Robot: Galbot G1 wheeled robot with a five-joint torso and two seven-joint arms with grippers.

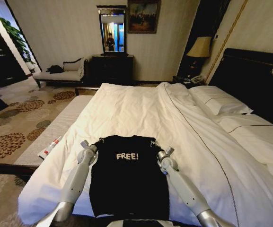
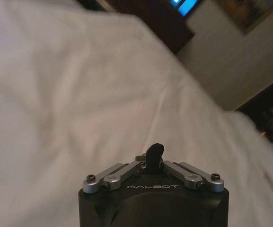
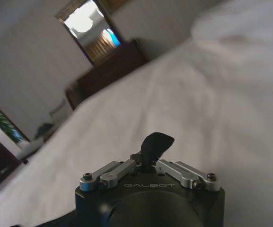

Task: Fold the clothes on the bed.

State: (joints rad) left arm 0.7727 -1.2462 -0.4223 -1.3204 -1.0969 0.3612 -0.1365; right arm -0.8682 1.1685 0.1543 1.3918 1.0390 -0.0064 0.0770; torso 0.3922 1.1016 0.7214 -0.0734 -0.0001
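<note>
The clothes (image 1: pixel 129 182), a black T-shirt with white "FREE!" lettering, are held up by the shoulders over the near edge of the bed (image 1: pixel 141 106), the hem toward me. My left gripper (image 1: pixel 91 145) is shut on the shirt's left shoulder and my right gripper (image 1: pixel 161 152) on its right shoulder. In the left wrist view a nub of black cloth (image 2: pixel 154 151) sticks up from the closed left gripper (image 2: pixel 151 163) over white duvet. The right wrist view shows a similar black fold (image 3: pixel 157 144) pinched in the right gripper (image 3: pixel 145 163).
White pillows (image 1: pixel 219 101) and a dark headboard (image 1: pixel 254 78) lie to the right. A grey bench (image 1: pixel 56 130) at the bed's left end carries a small white and red item (image 1: pixel 49 147). Beyond are a chaise (image 1: pixel 60 73), a dark dresser (image 1: pixel 111 68) and a lamp (image 1: pixel 200 47).
</note>
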